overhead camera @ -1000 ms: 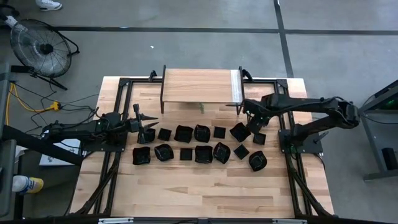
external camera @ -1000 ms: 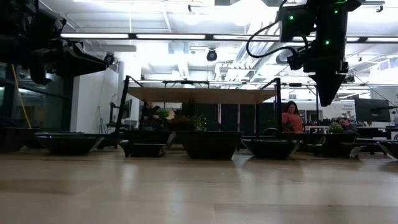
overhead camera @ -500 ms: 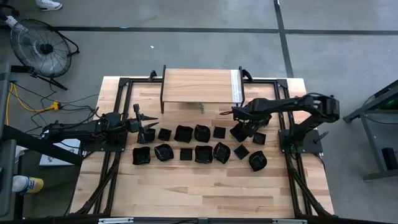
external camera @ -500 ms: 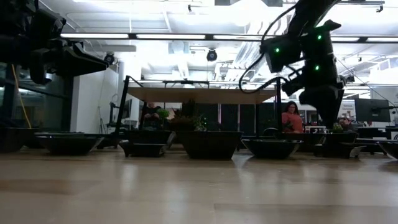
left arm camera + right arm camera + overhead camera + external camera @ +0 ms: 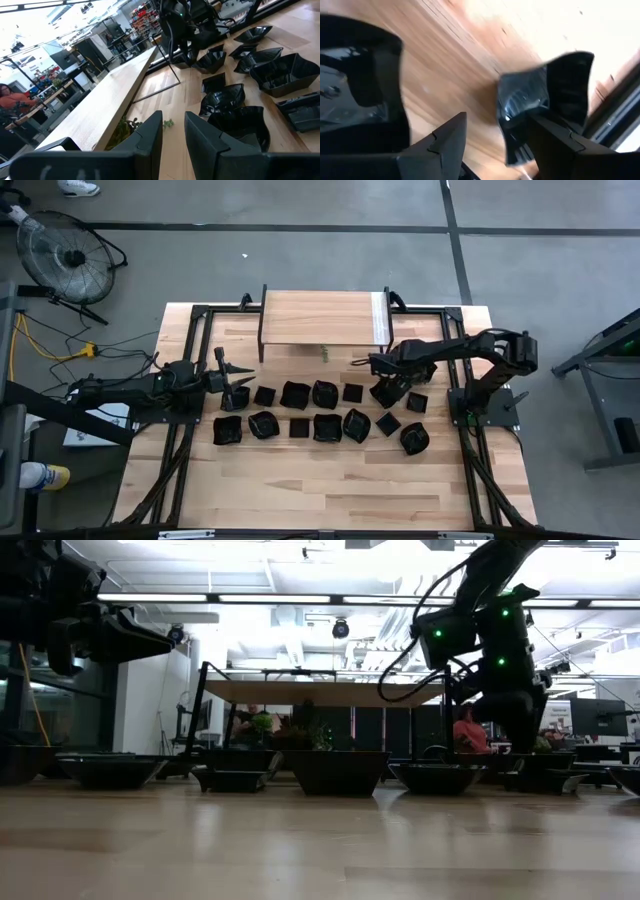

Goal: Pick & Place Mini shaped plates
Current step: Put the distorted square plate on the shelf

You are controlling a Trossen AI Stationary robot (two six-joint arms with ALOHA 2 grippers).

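My right tool [image 5: 382, 386], fingers spread and empty, hangs over a mini plate [image 5: 383, 391] at the far right of the cluster on the table [image 5: 330, 480]. I'd straddle one rim (not the neighbouring dish) before closing. The left tool [image 5: 232, 380] waits part-open, holding nothing.

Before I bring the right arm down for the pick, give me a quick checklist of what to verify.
1. Right gripper jaws open: ok, a wide gap shows in its wrist view.
2. Right gripper empty: ok, nothing sits between the jaws.
3. Target under it: ok, a black mini plate lies just past the jaws, at the right end of the back row.
4. Jaws straddling that plate's rim: cannot tell, the wrist view is blurred.
5. Neighbouring plate clear of the descent: cannot tell, it lies close by.
6. Left gripper out of the way: ok, it is at the row's far left end with nothing held.
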